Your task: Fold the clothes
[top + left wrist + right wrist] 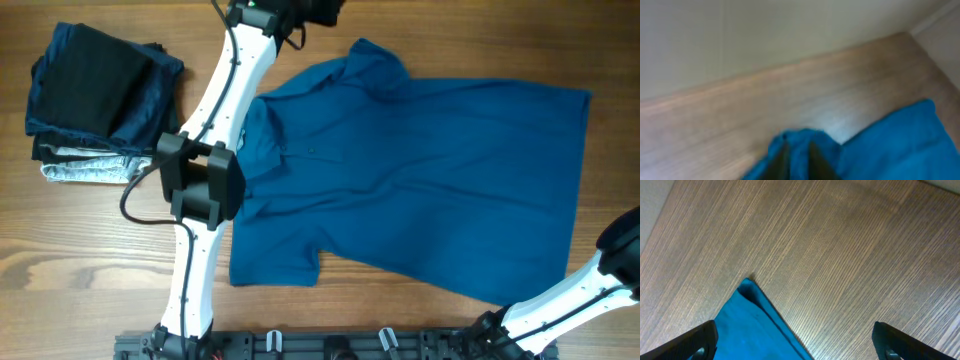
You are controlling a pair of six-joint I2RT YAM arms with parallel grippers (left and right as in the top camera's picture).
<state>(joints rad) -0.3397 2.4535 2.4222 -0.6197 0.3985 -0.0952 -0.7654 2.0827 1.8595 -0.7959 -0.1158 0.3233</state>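
On my far left a stack of folded navy, black and grey garments (95, 100) sits on the light wooden table (80, 260), well apart from the work. The white left arm (205, 190) reaches across to the far edge. There my left gripper (799, 147) is nearly shut, holding nothing, though that view is blurred. The medium-blue short-sleeved knit polo shirt (420, 180) lies spread face up mid-table, collar left, hem right. On the right, my right gripper (795, 345) hovers fully spread, holding nothing, above a corner of the shirt.
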